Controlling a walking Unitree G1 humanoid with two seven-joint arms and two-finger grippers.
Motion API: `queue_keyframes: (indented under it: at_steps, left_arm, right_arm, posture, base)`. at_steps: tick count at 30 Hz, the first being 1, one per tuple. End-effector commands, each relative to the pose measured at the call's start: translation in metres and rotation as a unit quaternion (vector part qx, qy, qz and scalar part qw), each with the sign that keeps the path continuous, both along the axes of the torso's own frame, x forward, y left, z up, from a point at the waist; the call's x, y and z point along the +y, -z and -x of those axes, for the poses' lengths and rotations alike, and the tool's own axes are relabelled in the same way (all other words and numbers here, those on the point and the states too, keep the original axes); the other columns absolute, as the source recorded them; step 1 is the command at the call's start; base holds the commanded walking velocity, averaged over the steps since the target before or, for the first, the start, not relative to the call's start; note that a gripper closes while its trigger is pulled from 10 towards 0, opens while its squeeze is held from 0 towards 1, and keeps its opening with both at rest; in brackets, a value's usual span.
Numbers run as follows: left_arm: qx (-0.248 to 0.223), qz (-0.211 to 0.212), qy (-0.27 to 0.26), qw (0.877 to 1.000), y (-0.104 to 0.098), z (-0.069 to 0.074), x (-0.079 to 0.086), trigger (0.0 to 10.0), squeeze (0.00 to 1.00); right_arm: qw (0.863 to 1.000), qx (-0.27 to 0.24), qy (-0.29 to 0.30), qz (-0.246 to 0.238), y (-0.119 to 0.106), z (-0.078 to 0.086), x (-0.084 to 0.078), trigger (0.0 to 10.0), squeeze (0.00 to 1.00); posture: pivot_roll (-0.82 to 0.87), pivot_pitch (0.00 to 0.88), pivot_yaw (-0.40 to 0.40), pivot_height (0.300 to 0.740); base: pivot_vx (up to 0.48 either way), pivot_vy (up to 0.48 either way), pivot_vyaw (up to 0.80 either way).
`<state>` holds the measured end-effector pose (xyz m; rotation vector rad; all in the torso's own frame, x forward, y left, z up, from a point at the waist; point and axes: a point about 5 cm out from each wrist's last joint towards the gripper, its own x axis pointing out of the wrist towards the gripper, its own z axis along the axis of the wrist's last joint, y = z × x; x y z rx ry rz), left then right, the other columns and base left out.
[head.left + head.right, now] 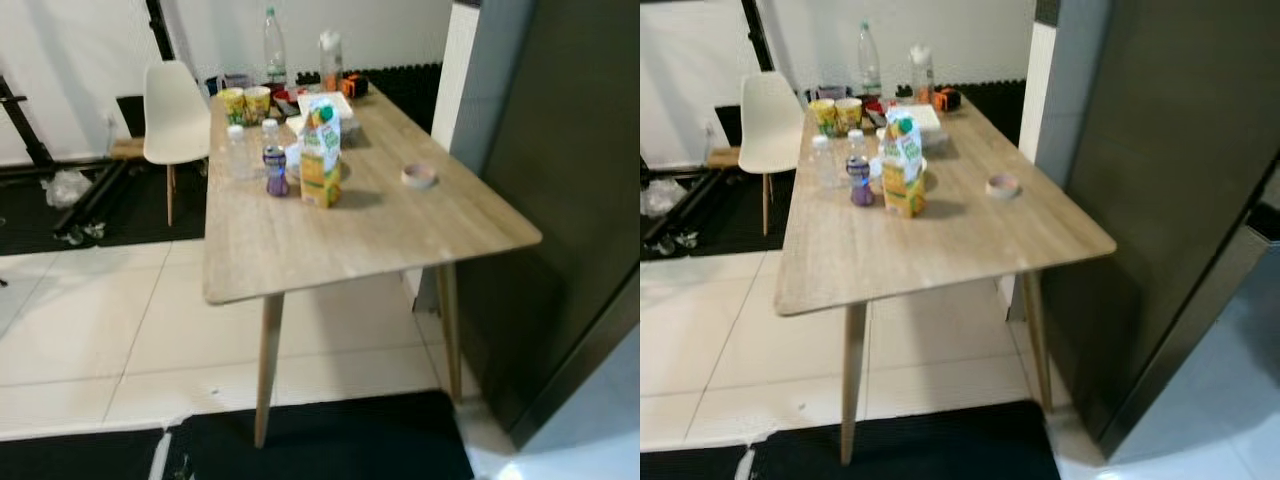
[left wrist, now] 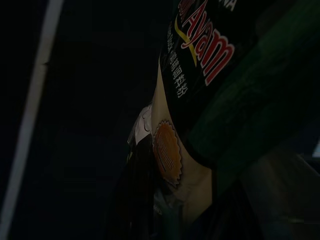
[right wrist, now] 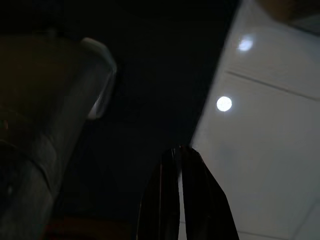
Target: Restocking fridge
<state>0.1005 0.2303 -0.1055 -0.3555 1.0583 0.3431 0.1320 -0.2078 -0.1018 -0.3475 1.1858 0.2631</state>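
A: Stock? Juice carton (image 1: pixel 321 152) upright mid-table, purple can (image 1: pixel 276 171) just beside it, clear bottles (image 1: pixel 237 150) behind, yellow cups (image 1: pixel 245 103) and tall bottles (image 1: pixel 274 45) at the far edge, tape roll (image 1: pixel 419 176) toward the fridge-side edge.

B: Fridge (image 1: pixel 560 200)?

A: Dark, door shut, against the table (image 1: pixel 300 250) side.

B: Tools?

A: Left tool: dark wrist view, seems clamped on a green "Ayam" packet (image 2: pixel 210 75). Right tool (image 3: pixel 181 195): fingers look pressed together, empty.

B: Advice?

A: Probably free right tool opens the door first; keep the packet steady.
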Motion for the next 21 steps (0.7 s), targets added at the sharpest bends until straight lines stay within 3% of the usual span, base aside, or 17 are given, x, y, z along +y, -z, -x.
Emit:
queue_keyframes:
  at_steps: [1,21]
  left_arm:
    - [-0.001,0.003,0.005,1.000,-0.0001,-0.0018,-0.0017,10.0,0.00]
    - [-0.002,0.005,0.006,1.000,-0.0002,-0.0026,-0.0021,10.0,0.00]
  right_arm:
    - [1.000,0.006,0.006,-0.008,0.0019,0.0045,0.0030,10.0,0.00]
    - [1.000,-0.001,0.007,-0.008,0.0005,0.0006,0.0021,10.0,0.00]
  posture:
    - [-0.08,0.000,0.020,0.740]
    - [-0.08,0.000,0.020,0.740]
  base:
    - [0.000,-0.480,0.00]
    - [0.000,-0.480,0.00]
